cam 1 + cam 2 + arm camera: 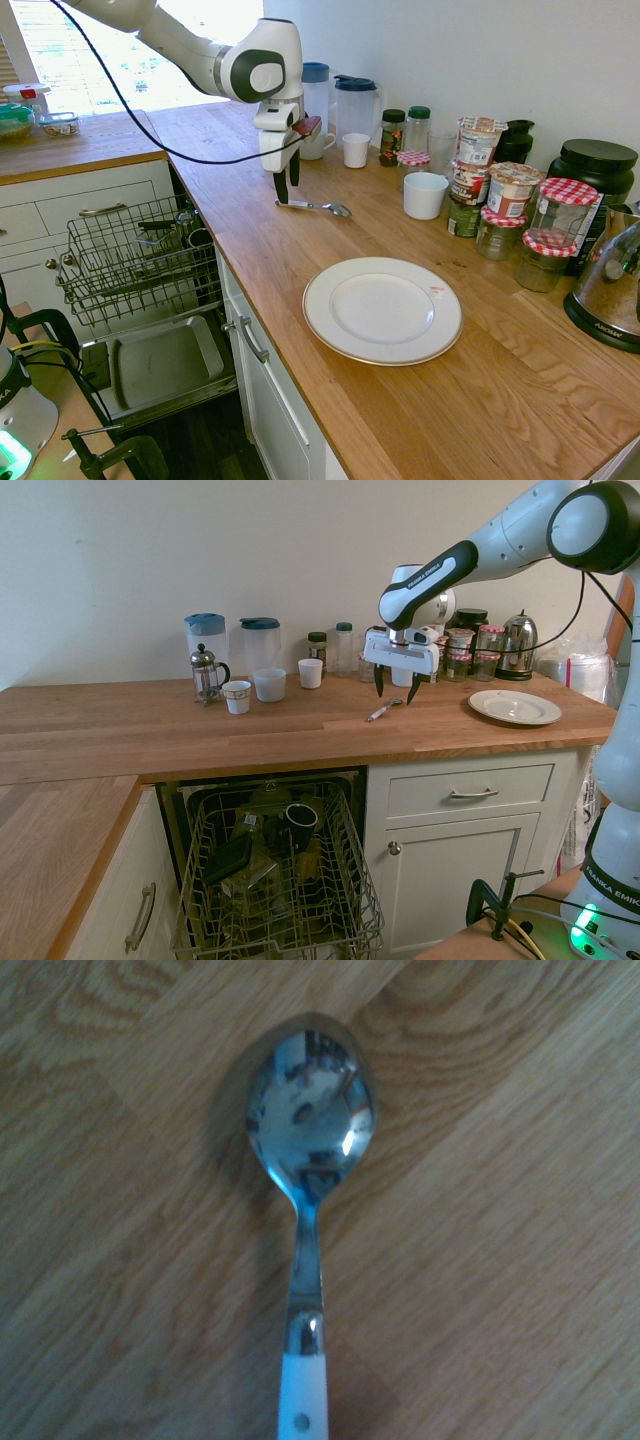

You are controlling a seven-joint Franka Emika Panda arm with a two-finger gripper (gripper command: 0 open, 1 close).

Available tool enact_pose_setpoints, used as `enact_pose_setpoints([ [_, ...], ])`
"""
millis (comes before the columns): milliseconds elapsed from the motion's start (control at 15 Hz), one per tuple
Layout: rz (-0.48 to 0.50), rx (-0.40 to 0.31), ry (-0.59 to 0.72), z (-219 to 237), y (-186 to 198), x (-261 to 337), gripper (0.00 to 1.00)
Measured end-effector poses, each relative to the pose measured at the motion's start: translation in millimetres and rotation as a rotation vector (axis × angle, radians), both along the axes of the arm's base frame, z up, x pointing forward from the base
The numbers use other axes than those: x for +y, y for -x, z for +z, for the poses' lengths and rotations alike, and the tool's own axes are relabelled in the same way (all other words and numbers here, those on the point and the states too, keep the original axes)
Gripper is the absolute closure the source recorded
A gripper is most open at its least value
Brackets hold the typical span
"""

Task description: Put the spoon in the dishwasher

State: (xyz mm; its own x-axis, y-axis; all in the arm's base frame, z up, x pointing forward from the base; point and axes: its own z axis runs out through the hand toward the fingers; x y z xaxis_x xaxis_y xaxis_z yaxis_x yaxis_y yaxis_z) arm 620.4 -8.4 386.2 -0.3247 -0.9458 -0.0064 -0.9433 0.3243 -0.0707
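Metal spoon (340, 210), white-handled: one, lying on the wooden counter (240, 190), bowl towards three o'clock in the first exterior view.

Gripper (396, 698): one, fingers parted, nothing between them, poised at the spoon.

Plate (382, 310): one, white, at five o'clock from the spoon, same view.

Cup (425, 196): one, white, at three o'clock from it.

Dishwasher: rack (280, 940) drawn out, at seven o'clock from the spoon in the second exterior view; dark mug (300, 822) inside.

Step in hand: lining up the pick, by my reading. Next move: lower slightly, straddle the handle, close, then lift before heading for the rack.
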Motion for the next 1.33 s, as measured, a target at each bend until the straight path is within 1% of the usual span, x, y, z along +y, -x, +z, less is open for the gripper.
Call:
enact_pose_setpoints([
  [267, -0.071, 0.028, 0.012, -18.8, -33.3, -12.6, 0.0],
  [533, -0.109, 0.057, 0.019, -42.2, -48.0, -29.8, 0.0],
  [600, -0.115, 0.061, 0.015, -46.2, -49.6, -31.5, 1.0],
  [1133, -0.122, 0.058, -0.003, -47.6, -52.8, -31.8, 1.0],
  [1333, -0.12, 0.046, -0.008, -48.3, -54.4, -31.5, 1.0],
])
